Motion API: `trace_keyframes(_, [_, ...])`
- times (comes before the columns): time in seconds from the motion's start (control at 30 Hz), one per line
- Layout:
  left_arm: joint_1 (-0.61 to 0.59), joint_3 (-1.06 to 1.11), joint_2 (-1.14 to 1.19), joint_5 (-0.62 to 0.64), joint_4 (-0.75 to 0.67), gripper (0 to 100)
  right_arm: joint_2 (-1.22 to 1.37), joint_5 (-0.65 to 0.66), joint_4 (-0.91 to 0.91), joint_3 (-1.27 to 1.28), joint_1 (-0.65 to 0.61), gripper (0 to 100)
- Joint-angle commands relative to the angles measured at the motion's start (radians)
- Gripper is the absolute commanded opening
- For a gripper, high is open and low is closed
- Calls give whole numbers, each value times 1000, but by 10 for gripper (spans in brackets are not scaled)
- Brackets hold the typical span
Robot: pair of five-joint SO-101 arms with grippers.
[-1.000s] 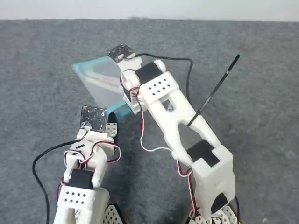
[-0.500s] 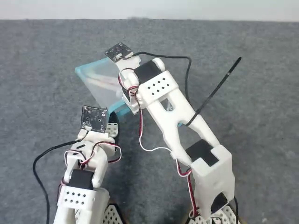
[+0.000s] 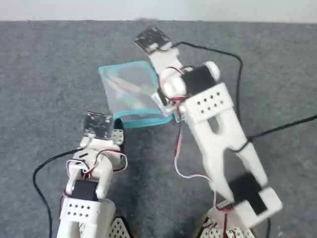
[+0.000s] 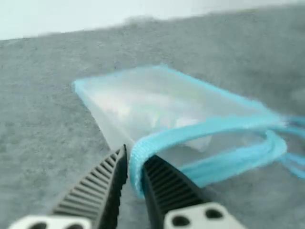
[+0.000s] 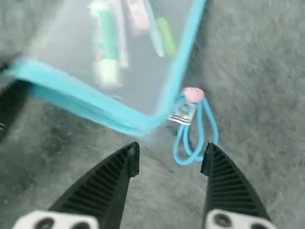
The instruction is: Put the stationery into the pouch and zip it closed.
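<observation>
pouch (image 3: pixel 130 94): upper centre of high view, slid right in the last second.
my right gripper (image 5: pixel 171 151): swung right, fingers spread above the pull.
my left gripper (image 4: pixel 133 160): pinching pouch's blue edge.
stationery (image 5: pixel 108 45): inside pouch.
zip pull (image 5: pixel 193 95): at corner, zip probably closed.

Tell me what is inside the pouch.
Inside the pouch, through its clear wall, show a green-and-white stick, a pink piece and a light green piece. Anything beneath them is covered.

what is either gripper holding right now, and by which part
The left gripper pinches the clear blue-trimmed pouch by its blue edge near a corner. The right gripper is open, holding nothing.
</observation>
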Motion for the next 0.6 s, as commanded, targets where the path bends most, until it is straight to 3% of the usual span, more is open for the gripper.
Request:
trace_keyframes(0.0, [78,-139,-18,51,78,11,-177,40,-243,356,38,217])
trace_keyframes(0.1, [147,-145,-20,-26,117,11,-300,43,-450,649,36,217])
trace_keyframes(0.17, [12,-182,-18,-35,109,11,-394,44,-538,799,39,217])
trace_keyframes(0.27, [-203,-202,-12,68,64,10,-542,61,-599,968,44,219])
trace_keyframes(0.33, [-164,-200,-12,64,91,10,-633,64,-651,1057,38,218])
trace_keyframes(0.47, [157,-143,-18,-124,141,10,-751,66,-705,1163,41,217])
trace_keyframes(0.5, [155,-143,-20,-144,140,10,-763,68,-705,1178,41,217])
trace_keyframes(0.57, [20,-183,-18,-97,123,10,-768,69,-705,1211,44,217])
